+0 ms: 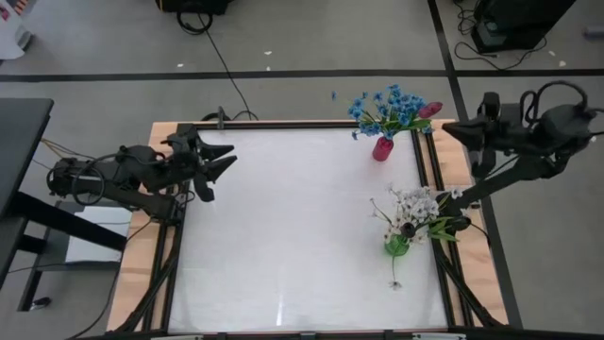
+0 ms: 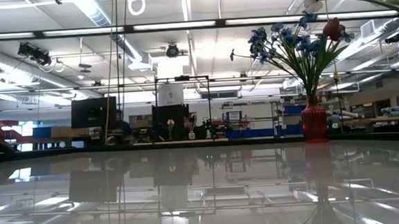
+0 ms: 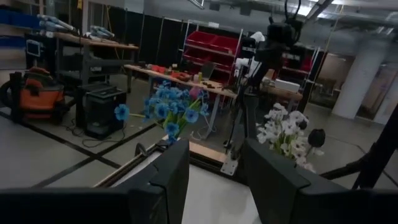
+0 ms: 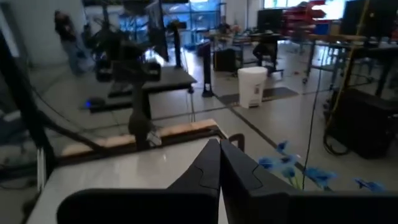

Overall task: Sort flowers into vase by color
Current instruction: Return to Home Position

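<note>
nearest, the green vase holds the white flowers and dark buds, with a thin stem just beside it, loose or a reflection, can't tell. farther back, the red vase carries the blue flowers and the red-pink bud. sorting looks all but done. the left hand, fingers apart, and the right hand, fingers together, hang empty at the tabletop's sides.

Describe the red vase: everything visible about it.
The red vase looks like translucent red glass, with a narrow neck over a wider body. It stands upright on the white table, near the corner on the right arm's side, apart from the green vase. It holds green stems that fan out into blue flowers and one red-pink bud. Its reflection shows in the glossy tabletop. Only the stems and the table touch it.
</note>
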Available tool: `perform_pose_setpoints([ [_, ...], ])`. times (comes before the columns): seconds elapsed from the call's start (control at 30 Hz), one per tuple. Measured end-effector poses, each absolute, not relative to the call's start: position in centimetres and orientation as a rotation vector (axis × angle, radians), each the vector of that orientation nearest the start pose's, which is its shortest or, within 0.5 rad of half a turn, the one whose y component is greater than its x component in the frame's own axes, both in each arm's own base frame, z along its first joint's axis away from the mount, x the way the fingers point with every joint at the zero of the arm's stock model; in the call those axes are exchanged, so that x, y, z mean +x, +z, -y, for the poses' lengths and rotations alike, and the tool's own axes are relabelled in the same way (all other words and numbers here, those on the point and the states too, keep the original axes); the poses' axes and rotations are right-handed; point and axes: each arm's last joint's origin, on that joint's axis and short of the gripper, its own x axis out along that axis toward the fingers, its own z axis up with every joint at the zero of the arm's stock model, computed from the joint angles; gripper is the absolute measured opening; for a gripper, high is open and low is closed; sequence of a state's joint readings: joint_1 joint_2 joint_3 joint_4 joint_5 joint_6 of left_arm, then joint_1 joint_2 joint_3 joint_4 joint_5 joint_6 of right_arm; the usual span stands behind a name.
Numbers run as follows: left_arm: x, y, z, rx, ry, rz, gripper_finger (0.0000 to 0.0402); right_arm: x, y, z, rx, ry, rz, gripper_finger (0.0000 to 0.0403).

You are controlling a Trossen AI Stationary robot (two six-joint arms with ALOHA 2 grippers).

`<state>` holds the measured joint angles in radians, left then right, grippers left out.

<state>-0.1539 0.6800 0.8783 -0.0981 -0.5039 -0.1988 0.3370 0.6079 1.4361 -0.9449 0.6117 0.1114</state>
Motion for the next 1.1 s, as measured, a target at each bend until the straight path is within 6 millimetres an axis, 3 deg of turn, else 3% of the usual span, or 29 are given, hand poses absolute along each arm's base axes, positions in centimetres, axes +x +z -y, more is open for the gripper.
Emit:
perform_pose_setpoints([
  [0.17, 13.6, 38.7, 0.7, -0.224, 0.339, 0.136, 0.0156, 2.3, 46.7, 0.9, 0.110, -0.276, -0.048, 0.0016],
  [0.5, 13.7, 39.1, 1.0, -0.271, 0.249, 0.183, 0.0156, 4.0, 43.8, 0.4, 0.120, -0.302, -0.124, 0.0009],
  [0.7, 13.9, 38.9, 0.7, -0.286, 0.305, 0.170, 0.0155, 1.6, 42.7, 1.2, 0.141, -0.289, -0.063, 0.0008],
  [0.8, 14.1, 37.6, 0.4, -0.224, 0.386, 0.040, 0.0148, 0.0, 41.7, 1.7, 0.167, -0.272, -0.016, 0.0007],
  [0.93, 13.9, 35.3, -0.3, -0.189, 0.470, -0.177, 0.0122, -1.3, 39.6, 2.1, 0.207, -0.233, 0.013, 0.0006],
  [1.1, 13.5, 35.4, -0.6, -0.139, 0.466, -0.188, 0.0076, -1.5, 36.7, 2.0, 0.214, -0.142, 0.067, 0.0005],
])
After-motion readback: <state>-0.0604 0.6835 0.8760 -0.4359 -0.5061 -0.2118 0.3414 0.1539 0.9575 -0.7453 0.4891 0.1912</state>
